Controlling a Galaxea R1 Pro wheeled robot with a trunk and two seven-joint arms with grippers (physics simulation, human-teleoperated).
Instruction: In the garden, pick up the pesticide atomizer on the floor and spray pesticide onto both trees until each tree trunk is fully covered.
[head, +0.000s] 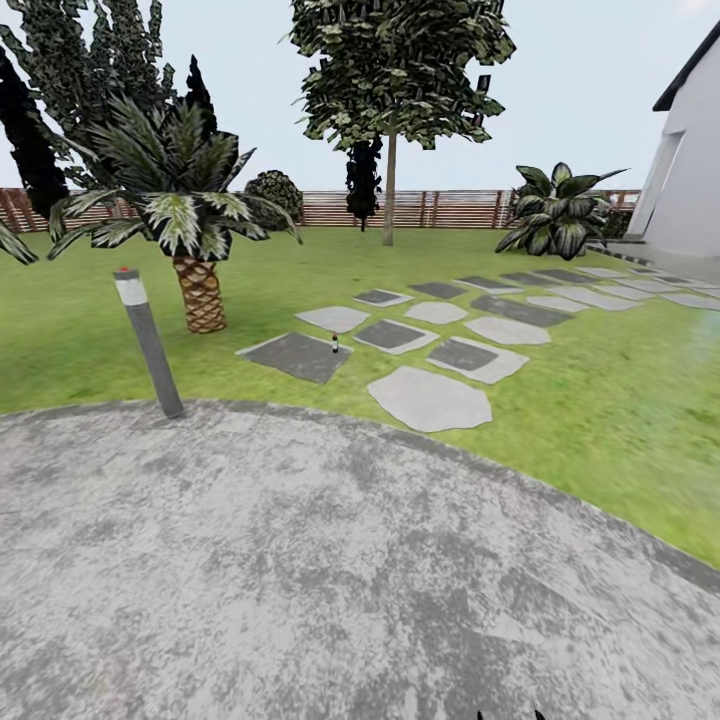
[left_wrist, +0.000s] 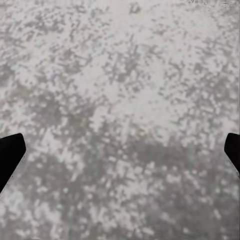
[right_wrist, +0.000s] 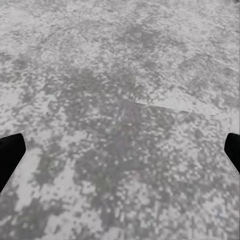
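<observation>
A tiny dark bottle with a pale body and red top, apparently the pesticide atomizer (head: 334, 343), stands on a dark stone slab (head: 297, 355) out on the lawn. Far behind it rises a tree with a straight grey-brown trunk (head: 389, 190) and a blocky green canopy (head: 400, 60). At the upper left is another green canopy (head: 90, 60), its trunk hidden behind a palm. My left gripper (left_wrist: 120, 155) is open over grey paving, its black fingertips (left_wrist: 11, 155) wide apart. My right gripper (right_wrist: 120, 155) is open too, above the same paving, with nothing between the fingers.
I stand on round grey paving (head: 300, 560). A slanted grey lamp post (head: 150, 345) rises at its edge, with a palm (head: 200, 290) behind. Stepping stones (head: 430, 398) lead right toward a white house (head: 690, 170). A striped-leaf plant (head: 555, 215) and slat fence (head: 450, 208) close the back.
</observation>
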